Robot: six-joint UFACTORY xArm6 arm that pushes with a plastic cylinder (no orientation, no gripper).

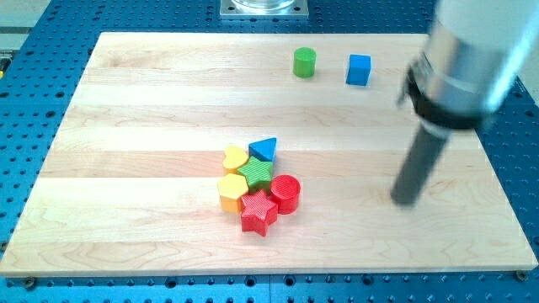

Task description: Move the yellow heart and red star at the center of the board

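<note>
Red star (258, 212), yellow heart (235, 158) left of my tip (407, 200).

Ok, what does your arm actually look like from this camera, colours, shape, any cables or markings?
Blurred at the view's top right is a pale silver-grey cylindrical body with a black collar under it. Below that, a straight dark grey rod narrows down to my tip, right of the block cluster. I see no cables or markings, though the blur could hide them.

Entering from the view's top right as a blurred silver-grey arm with a black collar, narrowing into the dark rod. Leaning slightly leftward going down, with my tip (406, 200) touching down on the view's right side, well apart from the blocks.
</note>
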